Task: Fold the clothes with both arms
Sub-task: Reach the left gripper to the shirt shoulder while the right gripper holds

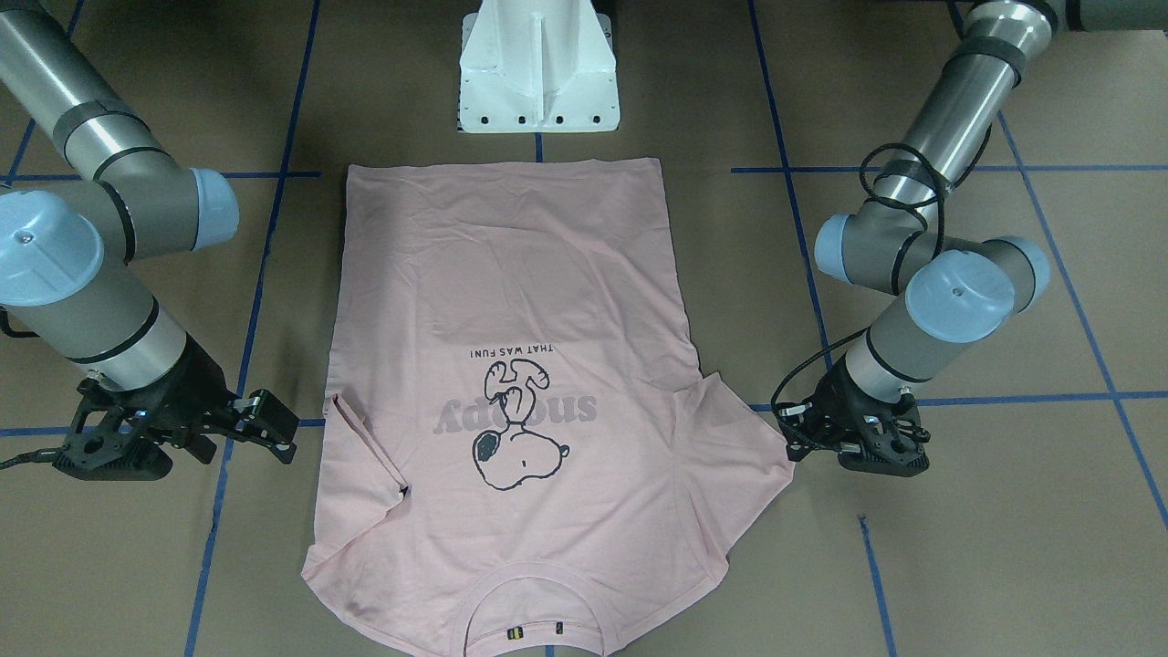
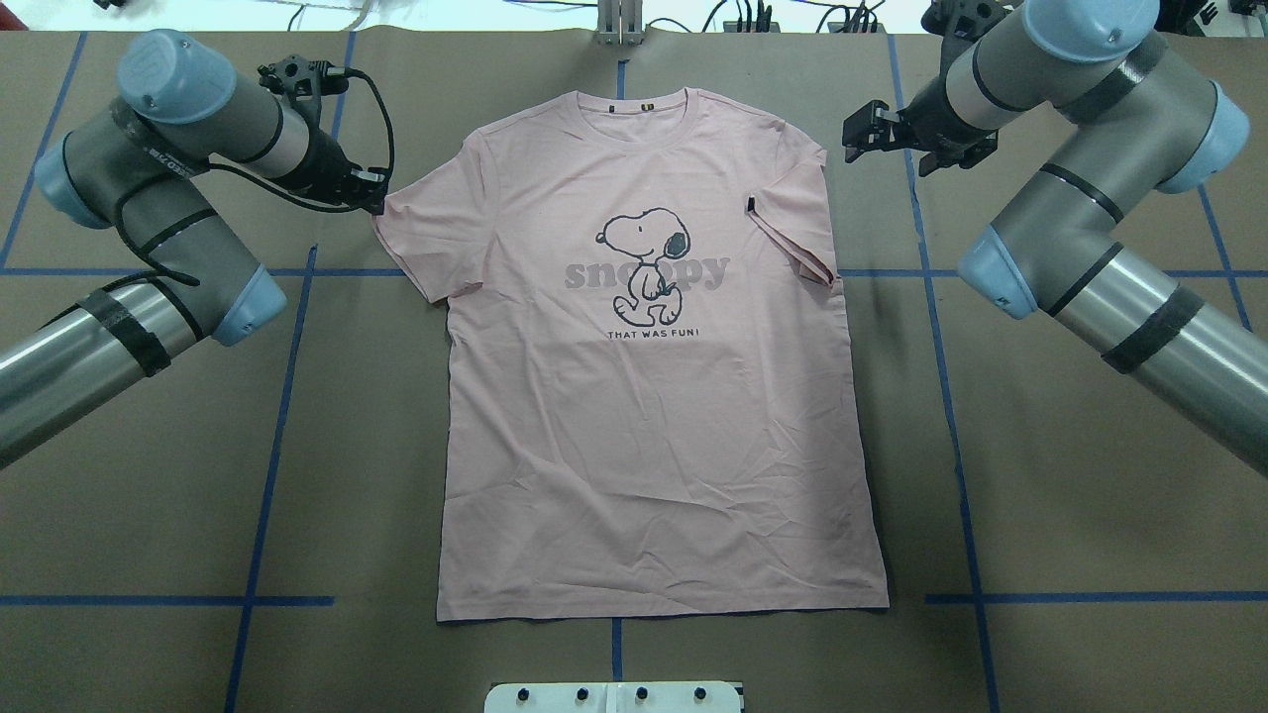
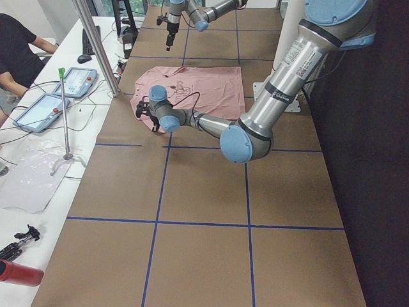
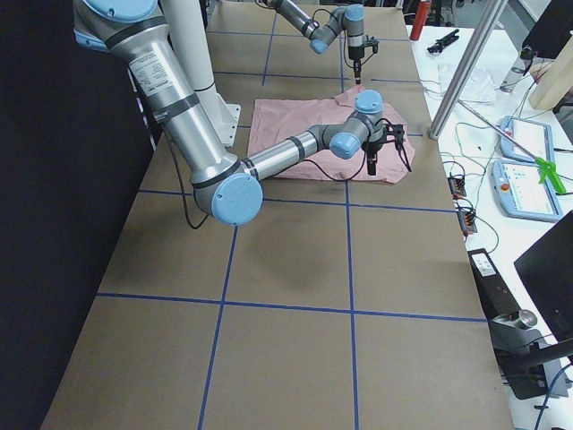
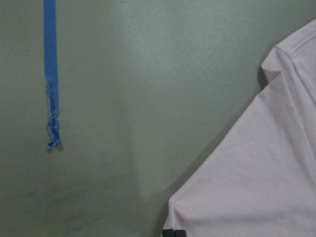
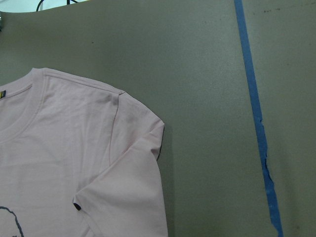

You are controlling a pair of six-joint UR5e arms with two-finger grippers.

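The shirt lies flat and print-up in the middle of the surface, collar toward the far edge and hem toward the base. Its left sleeve is spread out. The right sleeve is doubled in over the body.

The left pincer sits low at the tip of the left sleeve, touching it or just beside it; its jaws are shut. The right pincer hangs with jaws apart beside the right shoulder, clear of the cloth.

This looks like the grasp for the left sleeve. The left should bite both layers at the sleeve hem. The right needs to stay clear beside the shirt while the left folds its sleeve. The left alone should lift low and carry its sleeve in over the body to keep the body flat.

Bare surface lies wide on both sides, giving room to swing. The collar is near the far edge, and the hem near the base, so there is little slack lengthwise.
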